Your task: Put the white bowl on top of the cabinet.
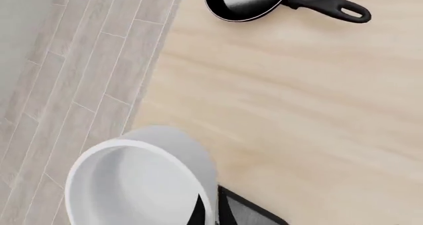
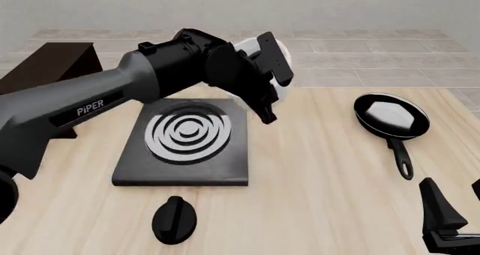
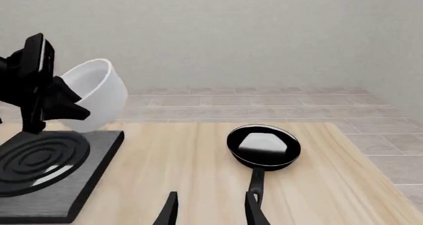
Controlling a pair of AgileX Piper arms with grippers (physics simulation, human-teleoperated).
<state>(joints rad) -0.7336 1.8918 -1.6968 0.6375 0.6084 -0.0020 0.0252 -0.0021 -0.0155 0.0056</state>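
White bowl point(image 1: 135, 183) fills the near part of the left wrist view, tipped on its side with the mouth open to the camera — nothing lies inside it. A dark finger of the left pincer crosses its rim, so the bowl is clamped by its wall. Past it stretch the pale desk point(image 1: 297, 111) and, farther off, the black frying pan point(image 1: 248, 2) with a bright white patch in its dish.

From the front, the left pincer point(image 2: 266, 78) holds the bowl aloft over the far edge of the stove plate point(image 2: 188, 140), the bowl mostly hidden behind the wrist. The cabinet point(image 2: 45, 69) stands well apart at the far left, its flat top bare where it shows. A round black knob point(image 2: 175, 218) lies near the front of the desk. The right pincer point(image 2: 457, 215) waits low at the right corner.

In the right wrist view the bowl hangs tilted above the stove plate, clear of it. The right pincer's fingers stand apart, with nothing between them.

The risk, as I judge it, lies in the long sweep left: a one-wall rim grip on a glossy bowl could slip or let it swing, and a bowl released while tilted might roll off the cabinet instead of settling.
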